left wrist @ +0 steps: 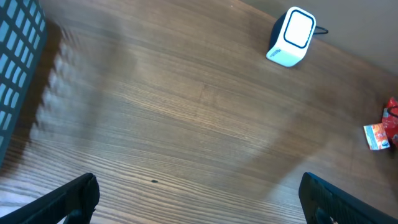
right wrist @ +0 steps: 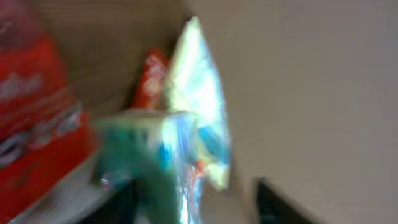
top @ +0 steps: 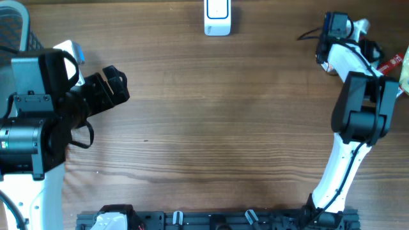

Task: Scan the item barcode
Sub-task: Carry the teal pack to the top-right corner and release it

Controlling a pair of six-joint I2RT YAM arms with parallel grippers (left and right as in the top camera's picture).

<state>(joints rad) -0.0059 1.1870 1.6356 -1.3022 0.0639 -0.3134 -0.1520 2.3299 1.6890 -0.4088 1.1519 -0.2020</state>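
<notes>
The white barcode scanner with a blue-outlined face stands at the table's far edge, also in the left wrist view as the scanner. My right arm reaches to the far right corner, where a red packet lies. The right wrist view is blurred. A shiny green and silver packet sits between the spread fingers of my right gripper, close to the left finger, with the red packet beside it. My left gripper hangs open and empty over bare wood at the left.
A grey-blue mesh basket stands at the far left corner, its wall showing in the left wrist view. A small red and white packet lies at the far right. A dark rail runs along the table's front edge.
</notes>
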